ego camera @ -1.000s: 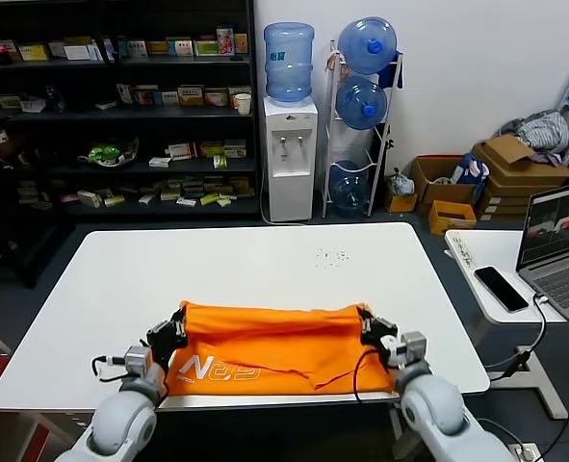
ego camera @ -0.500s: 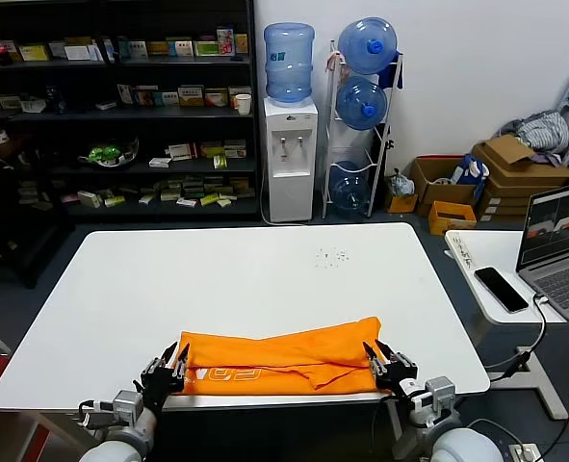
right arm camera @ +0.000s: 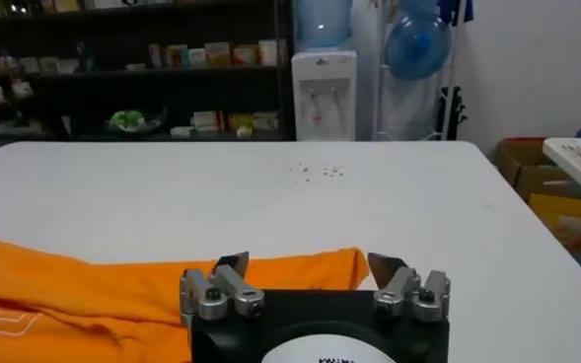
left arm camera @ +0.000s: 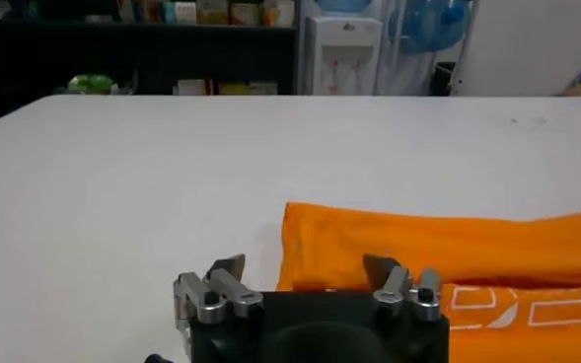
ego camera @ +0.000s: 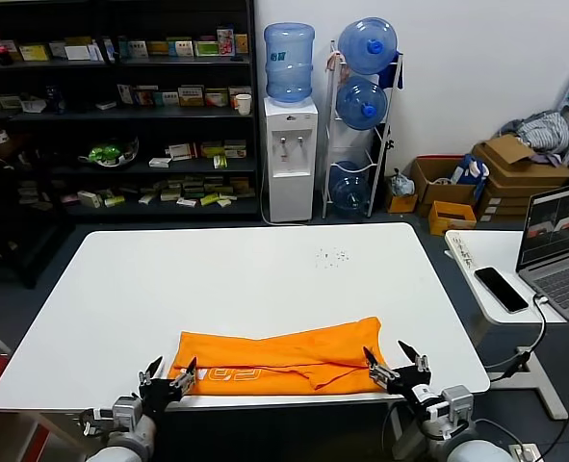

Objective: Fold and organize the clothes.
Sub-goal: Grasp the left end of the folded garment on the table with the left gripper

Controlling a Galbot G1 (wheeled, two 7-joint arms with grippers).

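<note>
The T-shirt (ego camera: 282,356) is bright orange. It is folded into a long, flat strip that lies on the white table (ego camera: 245,279), close to the table's near edge and running along it. Its short ends point toward the table's left and right sides. The top layer is folded over and leaves a band of the lower layer showing along the near side. White letters are printed on that band, toward the left end. The cloth has a few soft wrinkles, and the right end looks a little bumpy and uneven.
</note>
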